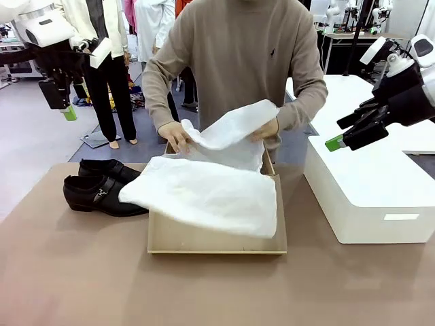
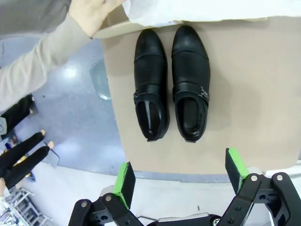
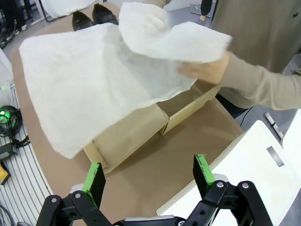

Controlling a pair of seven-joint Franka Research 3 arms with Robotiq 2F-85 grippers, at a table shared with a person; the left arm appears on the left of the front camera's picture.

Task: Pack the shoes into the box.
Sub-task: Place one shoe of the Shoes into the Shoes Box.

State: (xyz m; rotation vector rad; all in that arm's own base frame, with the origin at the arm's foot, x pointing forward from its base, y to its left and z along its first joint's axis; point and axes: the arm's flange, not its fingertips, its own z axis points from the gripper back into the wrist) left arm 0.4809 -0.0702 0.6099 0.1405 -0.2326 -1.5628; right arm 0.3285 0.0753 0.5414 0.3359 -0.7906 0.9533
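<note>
Left gripper (image 2: 181, 172) hangs above the table's (image 1: 68, 278) left end, jaws wide, empty. Under it I see the shoes (image 1: 102, 187) side by side on the table, toes toward the box (image 1: 217, 242) just right of them. Box sits mid-table, open, with tissue paper (image 1: 204, 193) draped over its left edge. The person's hands (image 1: 175, 134) lift more tissue at the far end. Right gripper (image 1: 343, 134) hangs over the white block (image 1: 367, 204), jaws wide, empty.

two shoes (image 2: 150, 80) (image 2: 190, 80), one box (image 1: 204, 239), one white block (image 1: 367, 197), one person (image 1: 238, 61), two hands (image 1: 175, 136) (image 1: 268, 129), two claws (image 2: 181, 172) (image 3: 148, 172)
</note>
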